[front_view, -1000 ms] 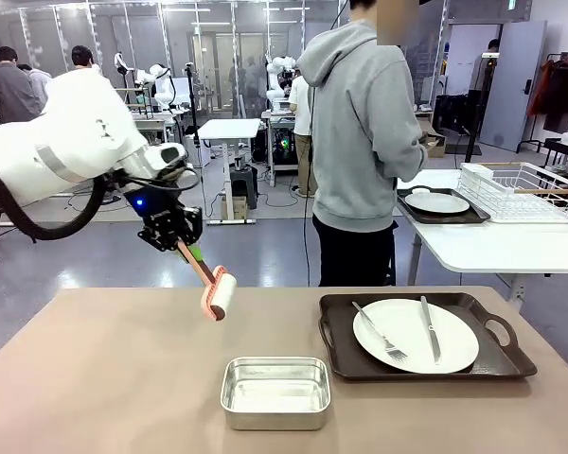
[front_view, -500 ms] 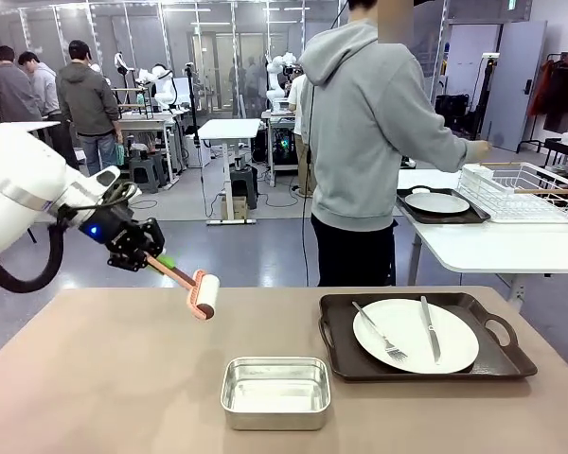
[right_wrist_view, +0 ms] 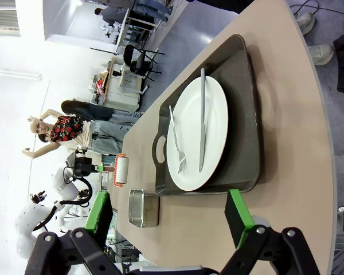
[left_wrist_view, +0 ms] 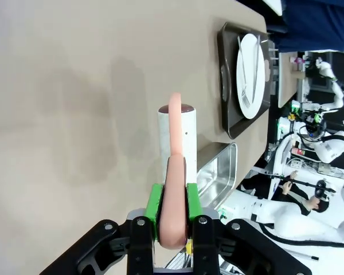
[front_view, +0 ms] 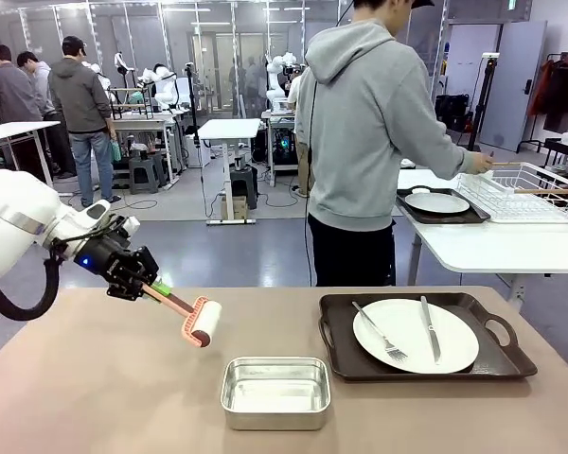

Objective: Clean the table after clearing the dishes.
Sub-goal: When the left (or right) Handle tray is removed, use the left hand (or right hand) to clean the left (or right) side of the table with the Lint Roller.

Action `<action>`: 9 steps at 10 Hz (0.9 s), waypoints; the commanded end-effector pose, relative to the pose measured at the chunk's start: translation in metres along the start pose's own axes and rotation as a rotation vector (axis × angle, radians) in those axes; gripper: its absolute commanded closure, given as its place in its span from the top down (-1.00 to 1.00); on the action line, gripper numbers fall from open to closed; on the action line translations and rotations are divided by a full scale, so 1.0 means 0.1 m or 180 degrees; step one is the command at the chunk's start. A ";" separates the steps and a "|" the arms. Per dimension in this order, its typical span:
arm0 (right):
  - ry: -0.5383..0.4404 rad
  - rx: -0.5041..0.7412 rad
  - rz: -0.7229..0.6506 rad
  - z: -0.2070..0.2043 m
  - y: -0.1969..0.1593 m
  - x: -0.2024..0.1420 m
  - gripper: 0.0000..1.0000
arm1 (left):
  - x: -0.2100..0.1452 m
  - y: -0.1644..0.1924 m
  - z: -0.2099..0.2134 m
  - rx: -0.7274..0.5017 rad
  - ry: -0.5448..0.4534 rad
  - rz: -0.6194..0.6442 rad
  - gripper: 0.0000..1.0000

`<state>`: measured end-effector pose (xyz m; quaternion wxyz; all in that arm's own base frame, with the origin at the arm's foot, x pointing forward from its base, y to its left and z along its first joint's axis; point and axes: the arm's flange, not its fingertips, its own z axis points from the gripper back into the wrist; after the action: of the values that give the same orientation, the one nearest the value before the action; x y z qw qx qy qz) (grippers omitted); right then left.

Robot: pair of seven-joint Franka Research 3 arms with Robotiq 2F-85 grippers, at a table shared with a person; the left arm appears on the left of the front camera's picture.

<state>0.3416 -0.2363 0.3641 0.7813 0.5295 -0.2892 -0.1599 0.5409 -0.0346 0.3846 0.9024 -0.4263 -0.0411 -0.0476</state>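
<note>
The tan-brown tabletop [front_view: 95,397] is plain, matte and bare across its left half. On its right side lies a dark brown handled tray [front_view: 492,364] with a round white dinner plate [front_view: 416,336], and a fork [front_view: 379,331] and knife [front_view: 429,329] rest on the plate. A steel pan [front_view: 275,392] sits just left of the tray, near the front edge.

The left end effector [front_view: 147,284] is clamped narrowly on the pink handle of a lint roller [front_view: 201,322]. The right end effector [right_wrist_view: 167,215] stands wide with nothing between its pads.

Compared with a second ago, the left arm has drawn back leftward and lower. The roller now slants less steeply and sits closer to the tabletop, though contact is unclear. The person [front_view: 369,142] now reaches toward the wire basket [front_view: 521,189]. The dishes and pan have not moved.
</note>
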 end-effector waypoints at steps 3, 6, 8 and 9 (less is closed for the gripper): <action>0.0014 0.0003 0.0013 0.02 0.02 -0.02 1.00 | 0.08 0.31 -0.21 -0.0362 -0.0231 -0.0065 -0.57; 0.0014 0.0003 0.0013 0.02 0.02 -0.02 1.00 | 0.09 0.51 -0.29 -0.0453 -0.0227 -0.0052 -0.57; 0.0014 0.0003 0.0013 0.02 0.02 -0.02 1.00 | 0.14 0.79 -0.36 -0.0435 -0.0284 0.0031 -0.57; 0.0014 0.0003 0.0013 0.02 0.02 -0.02 1.00 | 0.14 0.88 -0.36 -0.0431 -0.0274 0.0026 -0.57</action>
<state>0.3417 -0.2363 0.3640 0.7813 0.5295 -0.2892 -0.1599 0.5594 -0.0121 0.3018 0.8767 -0.4772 -0.0574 -0.0222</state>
